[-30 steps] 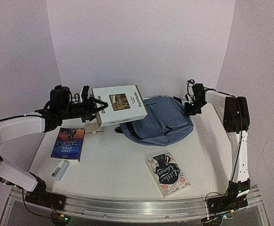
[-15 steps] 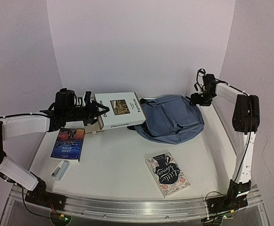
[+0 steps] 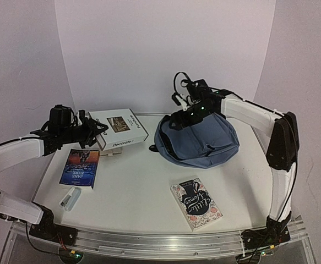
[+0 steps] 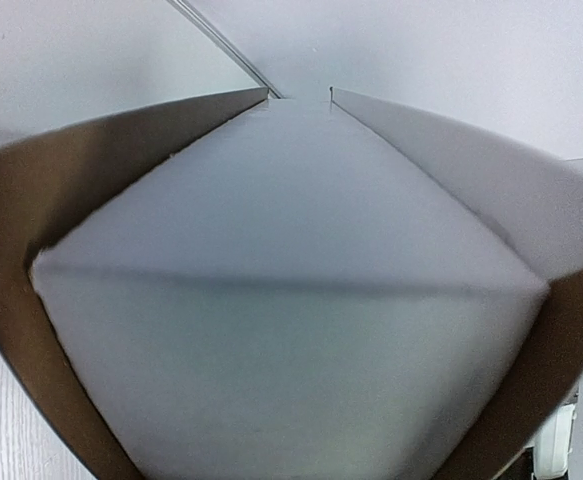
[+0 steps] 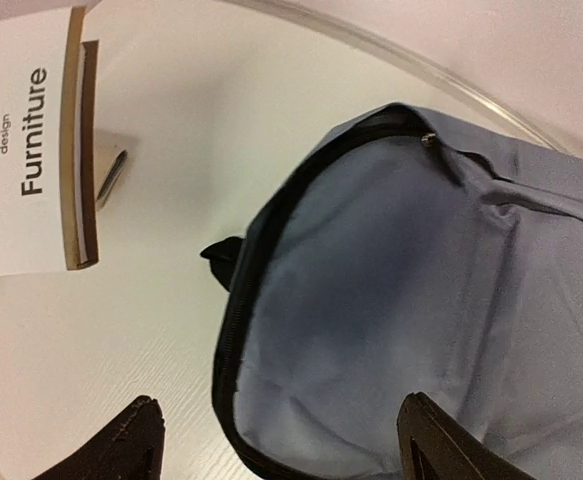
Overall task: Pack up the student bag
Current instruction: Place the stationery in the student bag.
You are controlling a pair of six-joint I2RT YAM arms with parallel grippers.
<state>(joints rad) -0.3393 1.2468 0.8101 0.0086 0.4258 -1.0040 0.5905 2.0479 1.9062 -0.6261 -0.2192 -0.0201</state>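
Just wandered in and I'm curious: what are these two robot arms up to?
They are packing a backpack. The left claw grips a large white book beside it, not yet inside. The right claw hangs open over the bag's unzipped mouth, holding nothing. The Jane Eyre book and the Little Women book lie on the table.
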